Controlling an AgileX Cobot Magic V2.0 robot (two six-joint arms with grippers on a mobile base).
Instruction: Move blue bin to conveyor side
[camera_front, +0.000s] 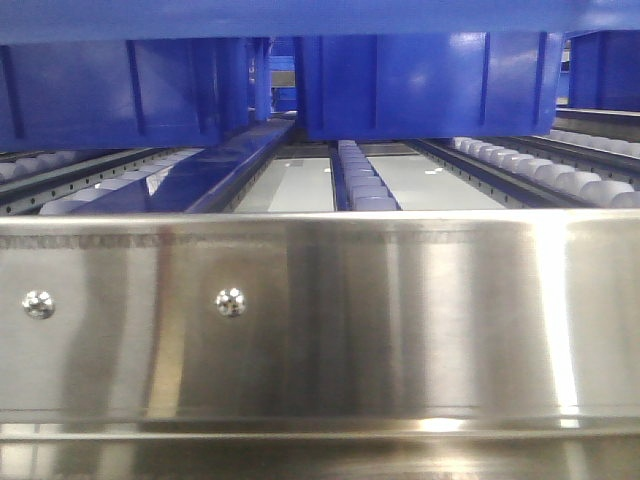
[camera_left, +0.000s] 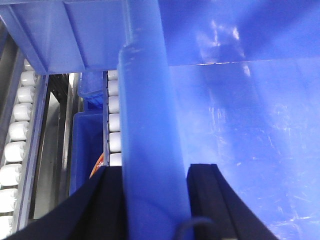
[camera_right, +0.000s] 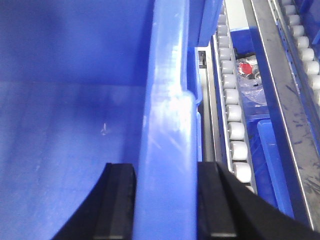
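Two hands are clamped on the blue bin (camera_left: 240, 150), one on each side. The left hand (camera_left: 155, 170) has its black fingers (camera_left: 100, 210) on both sides of the bin's thick rim (camera_left: 150, 100), one inside the bin and one outside. The right hand (camera_right: 162, 167) grips the far rim the same way. The bin is up at the shiny steel rack (camera_front: 300, 300), with rows of white rollers (camera_left: 20, 150) showing lower down beside it. It is hard to tell if it rests on them or hangs just over them. The belt it must go to is not in any view. The step looks like carrying the bin away from the rack. To do it well, both hands should probably move together at one speed, hold the bin flat, and lift it clear of the rack before turning, so it does not tip, twist or slip out.
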